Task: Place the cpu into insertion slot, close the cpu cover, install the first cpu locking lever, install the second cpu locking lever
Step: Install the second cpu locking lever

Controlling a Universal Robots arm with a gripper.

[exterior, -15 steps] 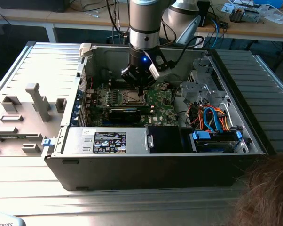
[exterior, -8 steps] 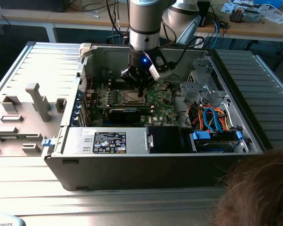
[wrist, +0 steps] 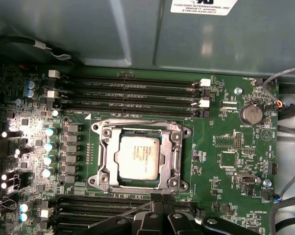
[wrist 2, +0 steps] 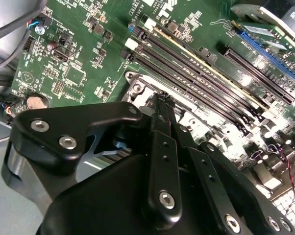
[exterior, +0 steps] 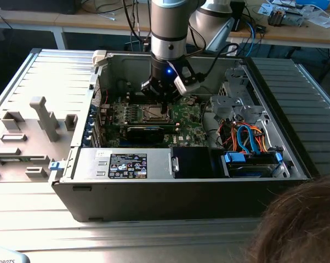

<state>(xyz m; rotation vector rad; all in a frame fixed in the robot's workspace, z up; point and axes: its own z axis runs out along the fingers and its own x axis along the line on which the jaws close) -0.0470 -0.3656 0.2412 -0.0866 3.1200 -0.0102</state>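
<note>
While the cpu [wrist: 137,156] sits in the insertion slot [wrist: 104,157], the tool [wrist: 160,200], seemingly closed and empty, hovers beside; cover closing needs careful alignment.

Dull silver-grey square metal cpu [wrist: 137,157] — silvery-rimmed dark insertion slot [wrist: 139,156] — on green circuit-patterned motherboard [wrist: 221,161]; matte black gripper [wrist: 161,201].

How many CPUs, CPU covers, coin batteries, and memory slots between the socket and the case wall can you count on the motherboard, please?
cpu: 1
cpu cover: 1
coin battery: 1
memory slots: 4
Total: 7
</note>
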